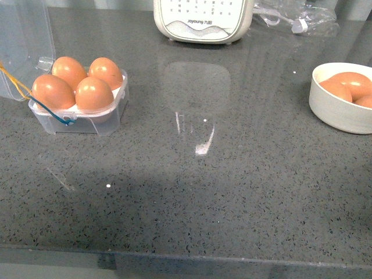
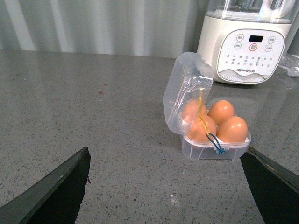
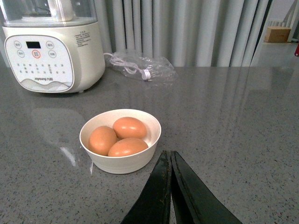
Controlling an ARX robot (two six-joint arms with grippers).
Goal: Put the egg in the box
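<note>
Left gripper (image 2: 167,151) stands wide open, its dark jaws holding nothing. Before it sits the clear plastic box (image 1: 78,121), hinged lid (image 1: 23,35) raised, all four hollows filled with smooth brown eggs (image 1: 93,93); which one is the task's egg cannot be told. Yellow and blue elastic loops (image 1: 56,114) hang at its front. On the far right, a round white bowl (image 1: 328,110) holds three more eggs (image 3: 122,136). Right gripper (image 3: 170,153) is pressed closed, empty, near the bowl. The counter (image 1: 203,203) is glossy speckled grey stone.
</note>
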